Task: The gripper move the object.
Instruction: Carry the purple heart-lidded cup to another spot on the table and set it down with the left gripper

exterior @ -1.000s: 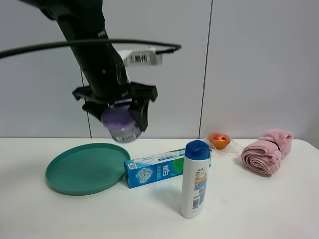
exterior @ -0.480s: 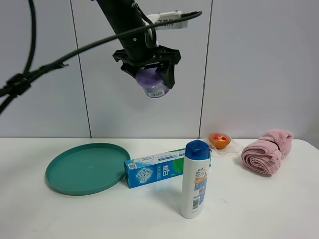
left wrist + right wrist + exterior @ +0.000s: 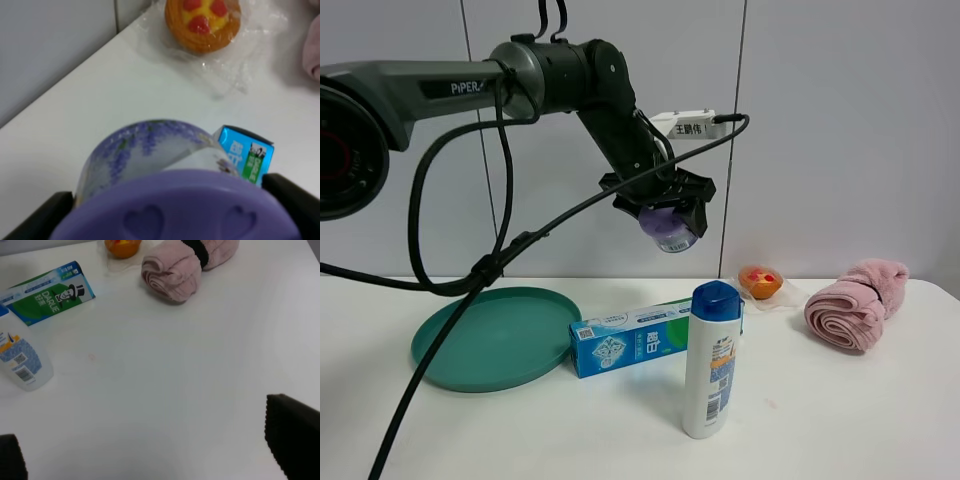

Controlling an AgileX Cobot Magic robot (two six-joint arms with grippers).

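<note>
The black left gripper (image 3: pixel 665 214) is shut on the small purple jar (image 3: pixel 669 232) and holds it in the air, above and behind the toothpaste box and the white bottle, near the back wall. In the left wrist view the jar (image 3: pixel 150 150) fills the space between the black fingers (image 3: pixel 295 192), with its lavender lid nearest the camera and its flower-printed body beyond. The right gripper (image 3: pixel 150 445) is open and empty above bare table; only its two dark fingertips (image 3: pixel 292 430) show. It is outside the exterior view.
On the white table are a teal plate (image 3: pixel 450 350) at the left, a blue-green toothpaste box (image 3: pixel 640 340), a white blue-capped bottle (image 3: pixel 712 360), a wrapped orange pastry (image 3: pixel 760 282) and a rolled pink towel (image 3: pixel 855 305) at the right. A thick black cable (image 3: pixel 450 310) hangs over the plate.
The left gripper carried the jar up and to the right, then further right and somewhat lower. The things on the table have not moved.
</note>
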